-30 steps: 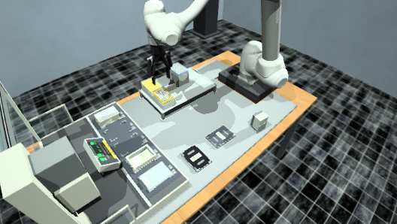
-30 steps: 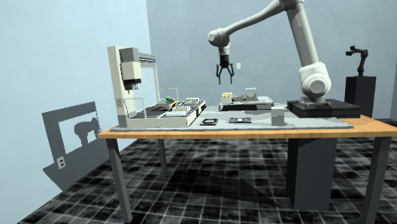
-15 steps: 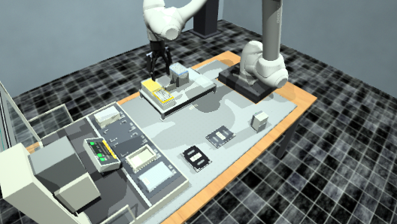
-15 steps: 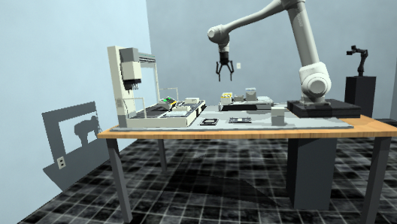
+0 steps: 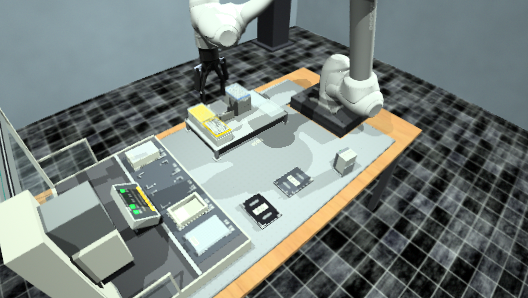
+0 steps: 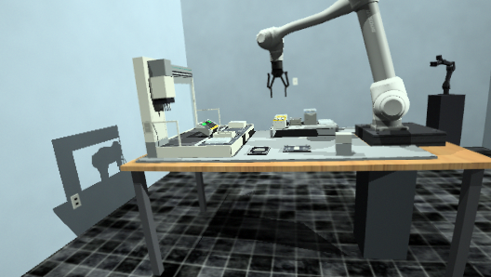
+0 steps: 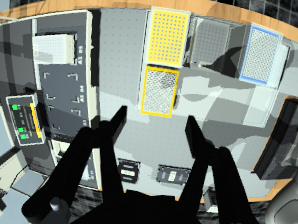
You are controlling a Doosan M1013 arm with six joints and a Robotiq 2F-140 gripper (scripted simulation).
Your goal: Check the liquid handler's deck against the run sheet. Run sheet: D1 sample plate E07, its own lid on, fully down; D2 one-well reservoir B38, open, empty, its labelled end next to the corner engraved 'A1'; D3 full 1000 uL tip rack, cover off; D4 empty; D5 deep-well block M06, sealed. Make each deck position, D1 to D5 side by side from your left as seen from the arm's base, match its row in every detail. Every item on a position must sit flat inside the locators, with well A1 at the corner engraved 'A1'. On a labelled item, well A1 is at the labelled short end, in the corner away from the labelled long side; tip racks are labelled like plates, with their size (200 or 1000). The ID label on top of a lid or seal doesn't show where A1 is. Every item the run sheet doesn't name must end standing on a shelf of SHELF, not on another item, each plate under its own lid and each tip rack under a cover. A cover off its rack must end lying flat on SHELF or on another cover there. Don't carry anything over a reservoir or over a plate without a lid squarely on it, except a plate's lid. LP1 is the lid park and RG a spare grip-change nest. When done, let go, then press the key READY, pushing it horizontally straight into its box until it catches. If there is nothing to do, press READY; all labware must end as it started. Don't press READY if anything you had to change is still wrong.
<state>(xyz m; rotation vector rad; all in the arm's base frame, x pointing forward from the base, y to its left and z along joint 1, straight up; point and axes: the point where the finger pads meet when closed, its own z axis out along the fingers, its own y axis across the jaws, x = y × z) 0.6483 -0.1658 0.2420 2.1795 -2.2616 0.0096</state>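
Observation:
My gripper is open and empty, high above the left end of the shelf. On the shelf lie a yellow dotted tip rack, a yellow-rimmed rack, a tall grey block with a blue-rimmed top and a flat grey item. On the deck sit a covered pale plate, an open white reservoir and a white block. The two positions between them look bare.
A box with green spots and a yellow edge sits beside the deck under the handler's head. Two black nests lie on the mat. A small grey box stands near the arm's base.

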